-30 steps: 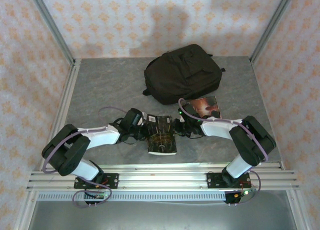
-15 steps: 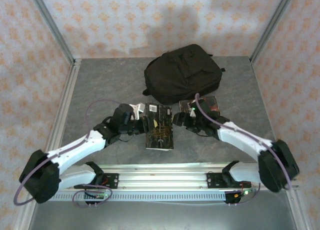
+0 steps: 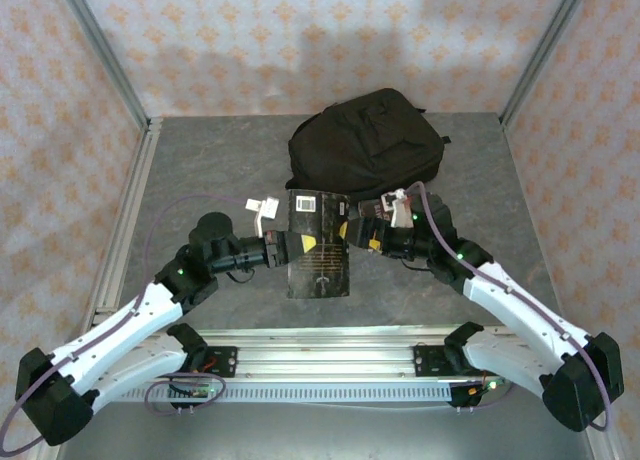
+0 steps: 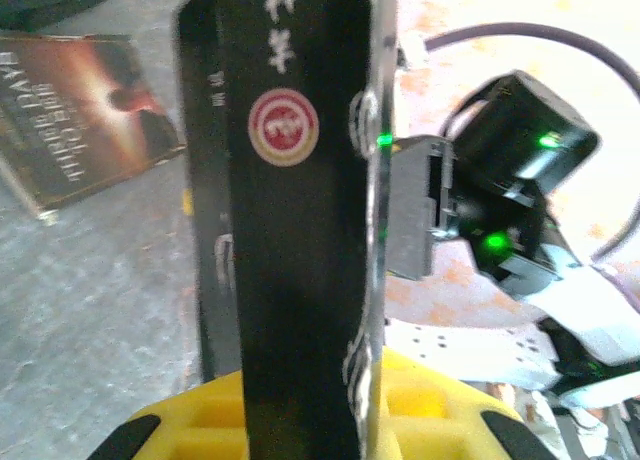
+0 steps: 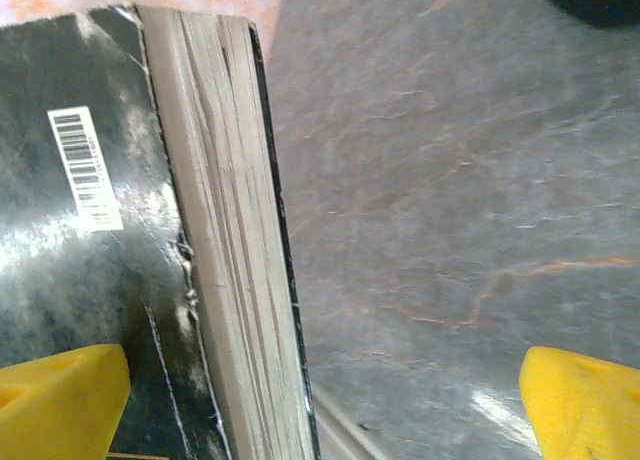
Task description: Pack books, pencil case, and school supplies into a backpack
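Note:
A black paperback [image 3: 318, 242] with a white barcode label hangs above the table, and my left gripper [image 3: 283, 248] is shut on its left edge. In the left wrist view its spine [image 4: 290, 180] runs up from between my yellow pads [image 4: 200, 415]. My right gripper [image 3: 362, 230] stands wide open at the book's right edge, so the page block [image 5: 230, 240] sits inside its gap by the left fingertip [image 5: 60, 395], ungripped. The black backpack [image 3: 365, 145] lies behind. A dark brown book [image 4: 80, 110] lies flat on the table. The pencil case and school supplies are out of view.
Grey stone-patterned tabletop [image 3: 200, 170] is bare on the left and at far right. Aluminium rails [image 3: 320, 355] run along the near edge, and patterned walls close in the back and sides. The right arm [image 3: 500, 290] reaches in from the right.
My right gripper has opened and let go of the black book. My left arm has stretched out, carrying the book up and slightly toward the backpack.

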Action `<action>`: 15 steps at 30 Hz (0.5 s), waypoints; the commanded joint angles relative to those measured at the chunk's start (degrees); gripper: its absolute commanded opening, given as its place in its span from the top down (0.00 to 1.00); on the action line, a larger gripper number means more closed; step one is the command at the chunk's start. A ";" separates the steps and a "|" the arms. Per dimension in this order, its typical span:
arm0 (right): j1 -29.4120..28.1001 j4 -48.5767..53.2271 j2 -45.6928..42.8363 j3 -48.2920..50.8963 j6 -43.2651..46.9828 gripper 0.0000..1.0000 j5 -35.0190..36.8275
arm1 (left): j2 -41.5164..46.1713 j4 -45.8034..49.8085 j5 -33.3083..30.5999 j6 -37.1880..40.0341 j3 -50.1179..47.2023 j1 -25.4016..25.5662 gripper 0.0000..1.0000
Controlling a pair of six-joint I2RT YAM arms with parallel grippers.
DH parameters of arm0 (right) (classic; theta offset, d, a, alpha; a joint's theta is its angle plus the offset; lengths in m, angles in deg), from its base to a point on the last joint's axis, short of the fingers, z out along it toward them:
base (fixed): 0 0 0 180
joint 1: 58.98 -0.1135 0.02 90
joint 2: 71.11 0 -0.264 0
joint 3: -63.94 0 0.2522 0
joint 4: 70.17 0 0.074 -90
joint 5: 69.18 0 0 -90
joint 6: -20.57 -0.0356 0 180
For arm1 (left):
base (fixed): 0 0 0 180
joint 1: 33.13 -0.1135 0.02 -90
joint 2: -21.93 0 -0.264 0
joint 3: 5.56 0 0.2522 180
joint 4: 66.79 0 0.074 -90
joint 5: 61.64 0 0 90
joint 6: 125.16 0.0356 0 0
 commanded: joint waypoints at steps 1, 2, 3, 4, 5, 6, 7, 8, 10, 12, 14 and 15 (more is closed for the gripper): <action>0.26 -10.11 -0.74 0.90 -5.64 0.03 -7.67 | 1.19 -8.21 4.61 -1.83 2.83 1.91 1.00; 0.26 -12.17 -0.46 0.68 -7.14 0.03 -9.90 | 1.06 -7.77 4.49 -1.62 3.00 2.21 1.00; 0.20 -14.21 -0.35 0.37 -8.94 0.05 -12.13 | 0.94 -7.46 4.35 -1.53 3.12 2.41 1.00; 0.17 -17.15 -0.66 0.46 -10.94 0.06 -14.11 | 0.75 -7.19 4.14 -1.43 3.21 2.42 1.00; 0.17 -19.50 -1.21 0.45 -12.21 0.07 -15.57 | 0.68 -6.82 3.81 -1.25 3.21 2.42 1.00; 0.17 -20.96 -2.14 0.29 -12.80 0.08 -16.67 | 0.60 -6.04 3.29 -0.76 3.29 2.42 1.00; 0.17 -20.88 -3.26 -0.08 -12.56 0.09 -17.35 | 0.69 -5.75 2.84 -0.54 3.29 2.42 1.00; 0.14 -20.09 -4.27 -0.47 -11.82 0.11 -17.67 | 0.81 -5.94 2.49 -0.52 3.21 2.44 1.00; 0.19 -17.73 -6.06 -1.50 -10.32 0.14 -18.76 | 0.90 -6.73 1.89 -0.83 2.95 2.42 1.00; 0.17 -17.13 -7.21 -2.03 -9.72 0.19 -20.60 | 0.31 -7.72 1.80 -1.62 2.98 2.50 1.00; 0.17 -15.15 -8.20 -2.39 -8.13 0.25 -21.21 | -0.49 -8.65 1.72 -2.24 2.75 2.42 1.00; 0.17 -13.88 -8.56 -2.65 -7.38 0.30 -21.27 | -0.87 -9.09 1.63 -2.54 2.60 2.42 1.00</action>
